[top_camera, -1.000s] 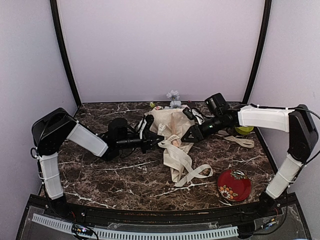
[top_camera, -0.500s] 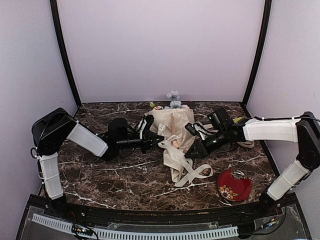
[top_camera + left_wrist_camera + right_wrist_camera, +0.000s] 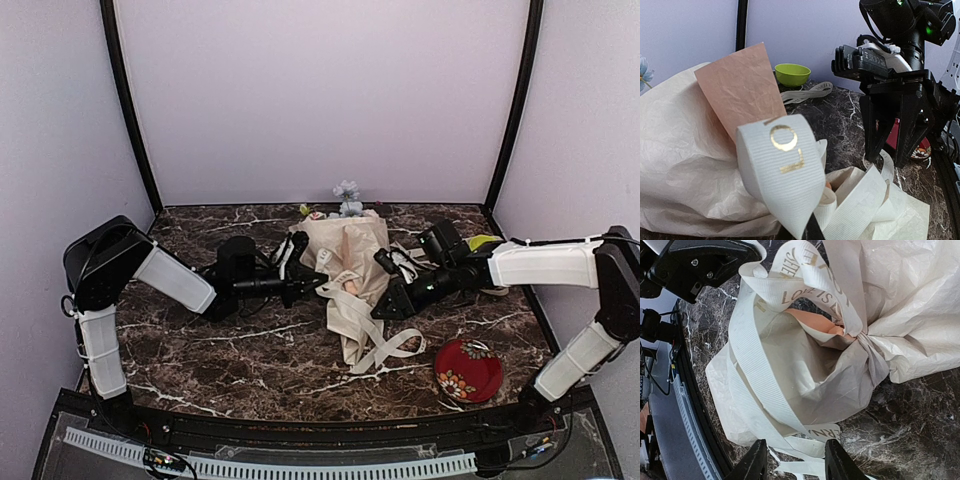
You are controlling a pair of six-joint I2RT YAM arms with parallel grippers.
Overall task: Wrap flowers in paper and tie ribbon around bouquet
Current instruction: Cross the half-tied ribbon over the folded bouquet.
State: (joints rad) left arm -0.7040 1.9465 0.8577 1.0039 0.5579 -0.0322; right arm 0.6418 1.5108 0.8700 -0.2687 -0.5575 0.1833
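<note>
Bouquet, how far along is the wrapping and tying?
Done: the paper is wrapped round the flowers. In hand: the ribbon loops the cinched waist, left gripper pinching it, right gripper open above loose tails. To do: tying the bow.

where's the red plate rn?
Top view: the red plate lies at the table's near-right corner, just right of the ribbon's loose ends.
</note>
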